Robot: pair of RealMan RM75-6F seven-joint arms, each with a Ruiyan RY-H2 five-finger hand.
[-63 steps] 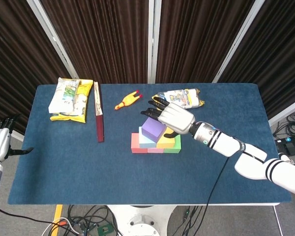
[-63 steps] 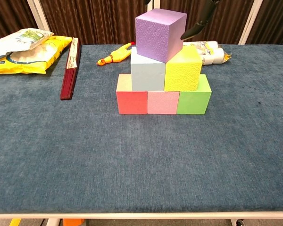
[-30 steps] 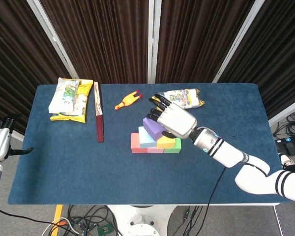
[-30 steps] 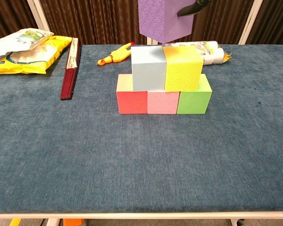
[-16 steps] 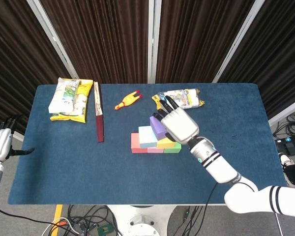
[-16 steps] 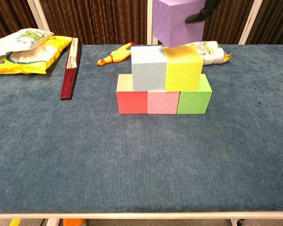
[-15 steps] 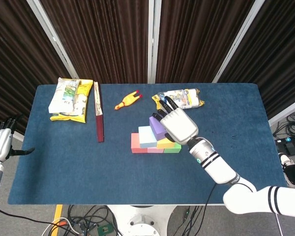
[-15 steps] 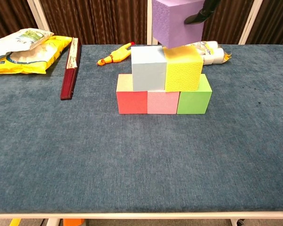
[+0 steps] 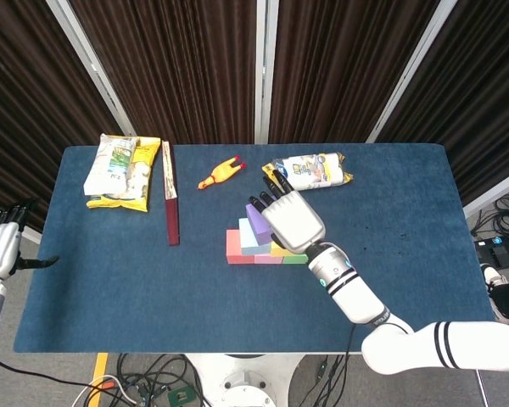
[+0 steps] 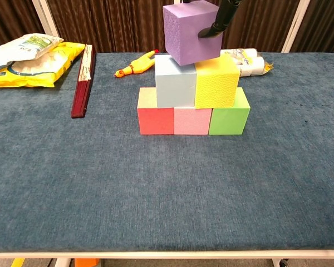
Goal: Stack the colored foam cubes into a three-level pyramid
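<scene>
right hand: grasping purple foam cube over light-blue cube and yellow cube
left hand: released, off desk

Purple cube over stacked cubes, robot hand gripping

My right arm reaches in from the lower right of the head view, forearm angled up and to the left, wrist extended over the middle of the table. My right hand is turned back-upward, dark fingers pointing away from me and closed around the purple cube; in the chest view one dark fingertip presses its right face. My left hand hangs off the table's left edge, fingers apart, holding nothing.
</scene>
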